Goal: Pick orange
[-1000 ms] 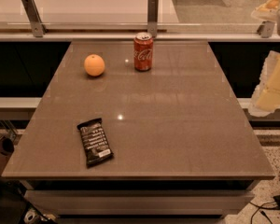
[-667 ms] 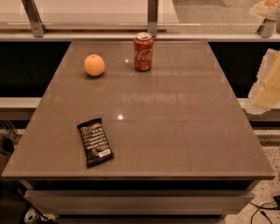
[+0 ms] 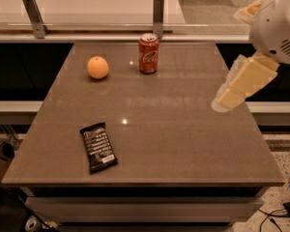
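Camera view: the orange sat left of the Coca-Cola can. The gripper hung well right of the can; it was spread wide open.

Glossy tabletop; smooth shiny orange; metal can; dark wrapper; pale plastic gripper above table's right edge.

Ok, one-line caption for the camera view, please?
Gripper hovers near the table's right edge; orange sits untouched far left beside the Coca-Cola can.
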